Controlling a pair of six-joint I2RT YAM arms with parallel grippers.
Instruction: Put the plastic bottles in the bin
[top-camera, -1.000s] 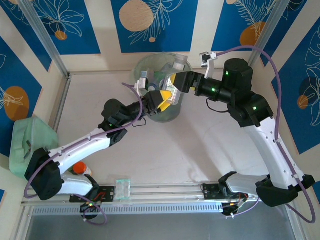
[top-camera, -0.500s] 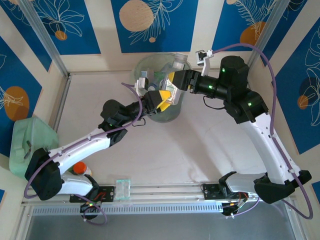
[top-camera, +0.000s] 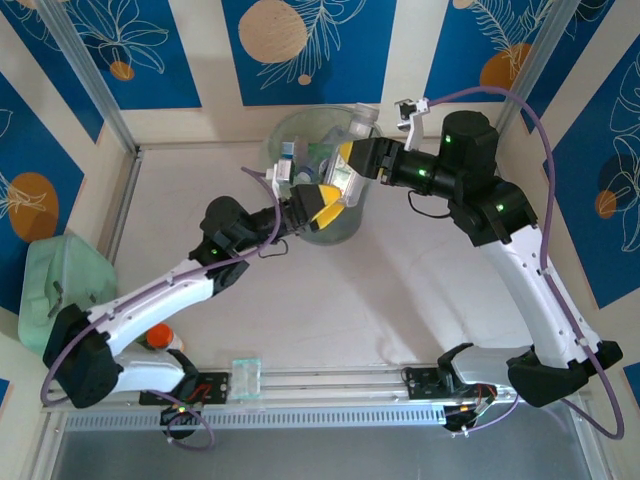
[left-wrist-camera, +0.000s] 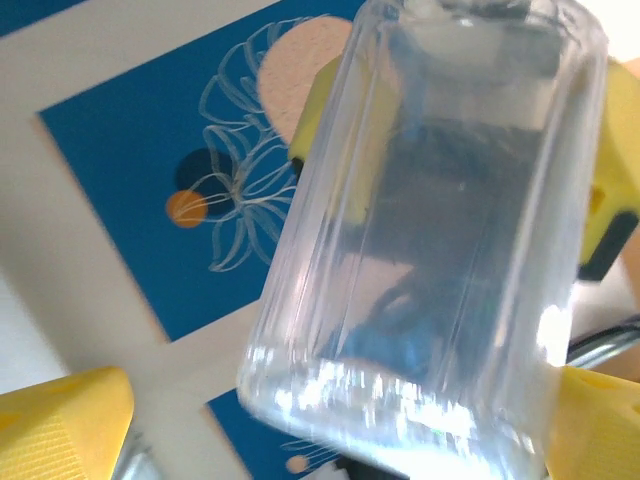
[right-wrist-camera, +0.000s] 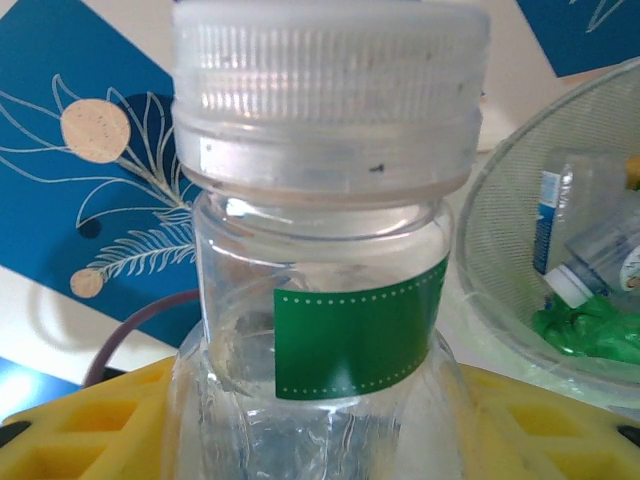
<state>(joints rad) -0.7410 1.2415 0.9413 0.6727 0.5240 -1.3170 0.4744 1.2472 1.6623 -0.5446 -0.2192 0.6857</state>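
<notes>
Your right gripper (top-camera: 345, 177) pinches the white-capped clear bottle (right-wrist-camera: 330, 320) over the bin (top-camera: 283, 135) at the table's 12 o'clock, with your left gripper (top-camera: 324, 204) spread wide beside it.

Bottles (right-wrist-camera: 598, 252) in bin (top-camera: 290, 128), seemingly at table's (top-camera: 400, 300) rear

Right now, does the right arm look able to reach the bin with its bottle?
Probably yes: the right arm holds the bottle seemingly over the bin. The left arm, jaws open, sits close beside, not in between.
</notes>
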